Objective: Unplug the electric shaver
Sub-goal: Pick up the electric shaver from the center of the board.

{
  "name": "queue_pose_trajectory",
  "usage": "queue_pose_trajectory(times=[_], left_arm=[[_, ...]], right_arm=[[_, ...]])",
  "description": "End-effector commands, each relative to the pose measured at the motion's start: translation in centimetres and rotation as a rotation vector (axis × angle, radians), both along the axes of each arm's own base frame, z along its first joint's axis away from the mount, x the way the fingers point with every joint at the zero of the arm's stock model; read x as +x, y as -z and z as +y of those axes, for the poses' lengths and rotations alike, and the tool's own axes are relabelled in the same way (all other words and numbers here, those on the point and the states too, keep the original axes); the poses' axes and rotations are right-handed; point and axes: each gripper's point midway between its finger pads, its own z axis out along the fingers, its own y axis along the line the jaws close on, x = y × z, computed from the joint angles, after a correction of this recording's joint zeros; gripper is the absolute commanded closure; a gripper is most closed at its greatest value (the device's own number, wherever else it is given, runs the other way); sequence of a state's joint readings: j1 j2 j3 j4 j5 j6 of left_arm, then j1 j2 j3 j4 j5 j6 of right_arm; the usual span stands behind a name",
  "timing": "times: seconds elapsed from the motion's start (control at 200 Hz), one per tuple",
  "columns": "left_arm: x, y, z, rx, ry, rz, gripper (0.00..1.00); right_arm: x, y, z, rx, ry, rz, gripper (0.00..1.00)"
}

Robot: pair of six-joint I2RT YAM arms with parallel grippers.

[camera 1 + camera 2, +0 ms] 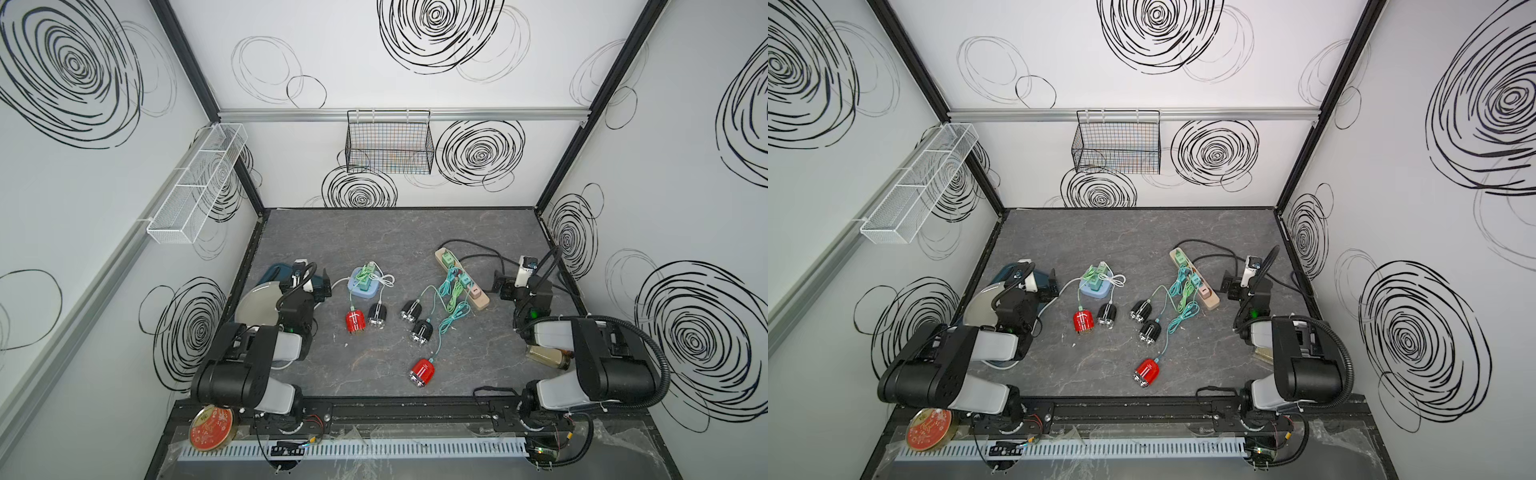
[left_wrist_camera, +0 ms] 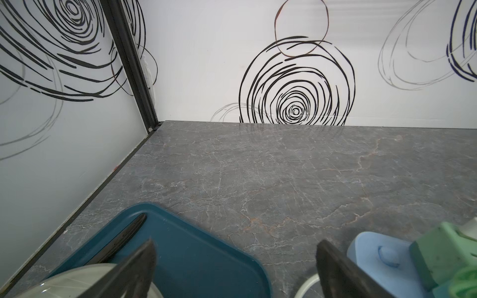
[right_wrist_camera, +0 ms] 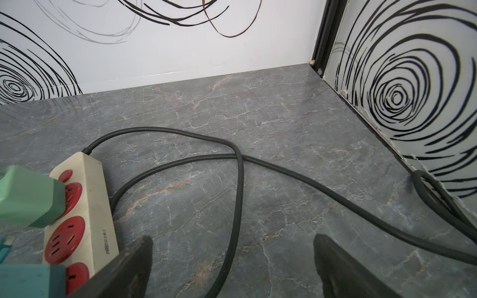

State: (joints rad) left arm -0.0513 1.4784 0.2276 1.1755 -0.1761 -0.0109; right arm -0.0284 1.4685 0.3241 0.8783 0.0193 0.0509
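Observation:
Several small electric shavers lie mid-table, among them a red one (image 1: 355, 321) and a black one (image 1: 377, 316) cabled to a light blue socket cube (image 1: 365, 286) (image 2: 382, 255). Two black shavers (image 1: 422, 330) and a red one (image 1: 422, 372) run by teal cords to a beige power strip (image 1: 461, 278) (image 3: 87, 206) holding green plugs (image 3: 28, 196). My left gripper (image 1: 323, 286) (image 2: 236, 242) stands open and empty, left of the cube. My right gripper (image 1: 500, 286) (image 3: 233, 238) is open and empty, right of the strip.
A teal tray (image 2: 196, 247) with a grey plate (image 1: 259, 305) sits under the left arm. The strip's black cable (image 3: 240, 180) loops toward the right wall. A white mesh rack (image 1: 195, 187) and a black wire basket (image 1: 388, 141) hang on the walls. A red tin (image 1: 212, 428) sits front left.

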Motion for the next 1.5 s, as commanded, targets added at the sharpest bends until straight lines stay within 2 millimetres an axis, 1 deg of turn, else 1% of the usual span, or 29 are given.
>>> queue_pose_trajectory(times=[0.0, 1.226, 1.286, 1.331, 1.401, 1.496], left_arm=[[0.2, -1.5, -0.1, 0.002, 0.006, -0.053, 0.01], [0.3, -1.6, -0.2, -0.003, 0.010, -0.056, 0.01], [0.2, -1.6, -0.1, 0.003, 0.002, -0.056, 0.01], [0.1, -1.7, 0.1, 0.015, -0.035, -0.059, 0.01], [-0.1, -2.1, -0.1, 0.033, -0.049, -0.062, 0.01], [-0.7, -3.2, -0.1, 0.061, -0.097, -0.065, 0.01]], right_arm=[[0.4, -0.5, 0.0, 0.000, -0.002, -0.013, 0.00], [0.5, -0.6, 0.0, 0.003, -0.002, -0.015, 0.00], [0.5, -0.6, 0.0, 0.003, -0.002, -0.014, 0.00], [0.5, -0.6, 0.0, 0.003, -0.003, -0.016, 0.00], [0.2, -1.0, -0.4, 0.003, 0.024, -0.032, 0.00], [0.0, -2.5, -0.5, -0.002, 0.038, -0.036, 0.00]])
